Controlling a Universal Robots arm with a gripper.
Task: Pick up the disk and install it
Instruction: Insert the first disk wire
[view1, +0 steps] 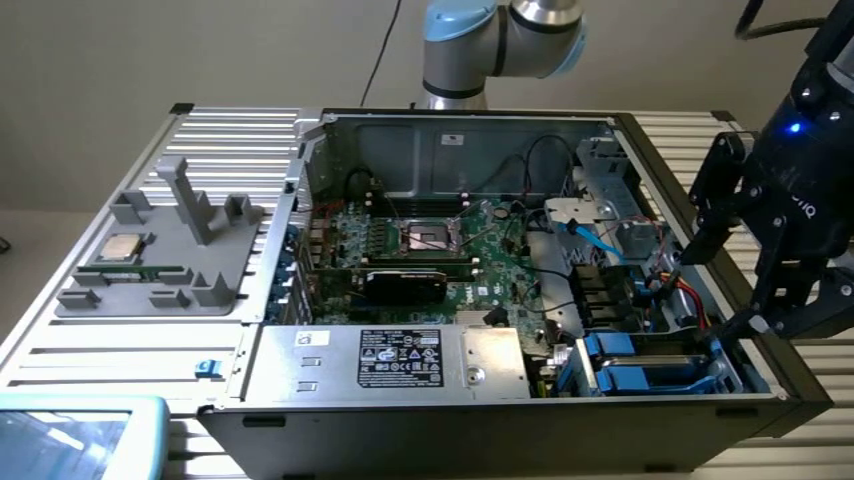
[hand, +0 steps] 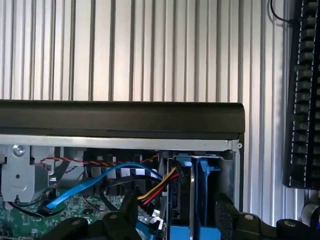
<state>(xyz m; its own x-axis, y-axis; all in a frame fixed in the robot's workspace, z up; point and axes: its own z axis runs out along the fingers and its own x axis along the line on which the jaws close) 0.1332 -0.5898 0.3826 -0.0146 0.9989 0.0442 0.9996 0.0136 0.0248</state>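
Blue rails mark the disk (hand: 192, 200), standing in the corner drive bay of the computer case (view1: 534, 420), right beneath my claw (hand: 175, 212). My claw hangs open, fingers (hand: 122, 215) spread either side of the rails, gripping nothing. To work well here, I judge I must stay square to the bay, travel straight along its slot, and keep the finger near the blue data cable (hand: 130, 166) and red-yellow wires (hand: 160, 189) from snagging them.
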